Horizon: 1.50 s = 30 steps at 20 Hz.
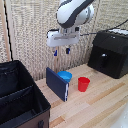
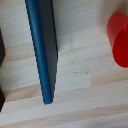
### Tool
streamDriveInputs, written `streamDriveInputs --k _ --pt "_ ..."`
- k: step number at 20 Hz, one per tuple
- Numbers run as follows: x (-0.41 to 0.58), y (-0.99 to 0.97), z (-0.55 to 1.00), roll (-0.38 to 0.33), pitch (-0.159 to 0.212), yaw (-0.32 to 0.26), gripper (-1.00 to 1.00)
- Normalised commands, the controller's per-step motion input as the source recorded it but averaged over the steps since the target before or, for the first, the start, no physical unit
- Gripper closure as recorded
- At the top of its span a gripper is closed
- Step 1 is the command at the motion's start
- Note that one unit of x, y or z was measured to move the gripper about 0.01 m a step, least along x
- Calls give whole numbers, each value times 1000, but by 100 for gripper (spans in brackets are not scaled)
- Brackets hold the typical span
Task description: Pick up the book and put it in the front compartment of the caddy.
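While the caddy (image 1: 20,95) waits at the exterior view's left, the book (image 1: 57,83) stands on edge just beside it, near the red cup (image 1: 83,84). Gripper (image 1: 61,51) hovers above, fingers spread, empty: best to descend straight and straddle that thin top edge.

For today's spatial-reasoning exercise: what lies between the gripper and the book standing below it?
Nothing: in the exterior view only open air separates the gripper from the book. The wrist view shows the book's spine unobstructed.
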Motion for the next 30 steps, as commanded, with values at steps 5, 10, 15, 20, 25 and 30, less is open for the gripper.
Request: streamDriveInputs --k 5,10,15,20,25,30 --pt "127 354 -169 -68 57 66 -100" --pt "173 250 -192 -57 60 87 -100" --pt "174 153 -205 -36 66 91 -100" --pt "179 155 -249 -33 58 64 -100" --pt "230 95 -301 -9 10 49 -100" --pt "211 48 -315 -17 -4 59 -100"
